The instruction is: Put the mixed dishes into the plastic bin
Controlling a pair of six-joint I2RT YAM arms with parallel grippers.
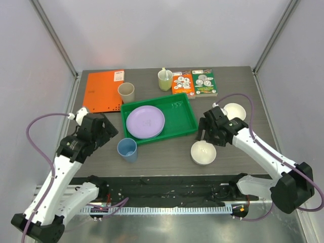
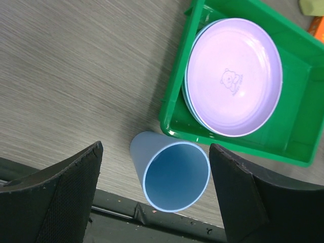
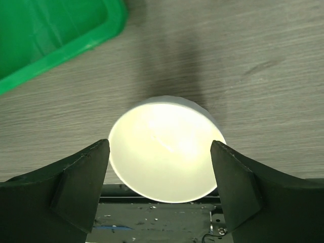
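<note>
The desk (image 1: 162,159) is grey-brown with a fine streaked wood grain. The bin (image 1: 179,114) is bright green. In it, a lilac plate (image 1: 145,121) bears a faint purple bear print, and a light blue plate (image 2: 186,96) shows as a thin rim beneath. Near the front edge are a pale blue cup (image 1: 127,150) and a cream bowl (image 1: 203,153). Towards the back edge are a beige cup (image 1: 126,92), an orange folder (image 1: 104,90), a yellow-green mug (image 1: 165,80), an orange pack (image 1: 183,84) and a green pack (image 1: 205,82), both printed with white dishes.
</note>
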